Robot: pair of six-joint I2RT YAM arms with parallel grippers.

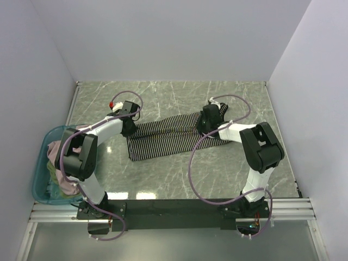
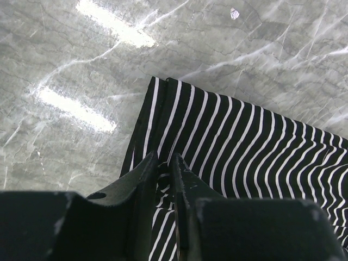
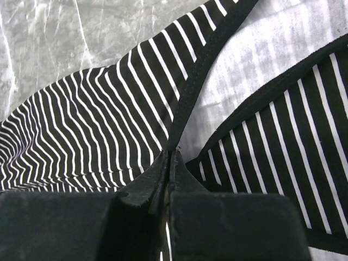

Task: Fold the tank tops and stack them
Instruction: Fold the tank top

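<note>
Left jaws: slightly open; right jaws: clamped on striped tank top | lying on table

Left arm and right arm share white links and bulky black joint housings. A purple cable loops along each, fastened with white ties. A red fitting sits at the left wrist. The left gripper has matte black fingers.

Close-up: right gripper at btm ctr, black fingers pressed together, pinching the dark edge band of a b&w striped tank top. Cloth fans left & right over grey marble table; pale, faintly striped patch upper right.
</note>
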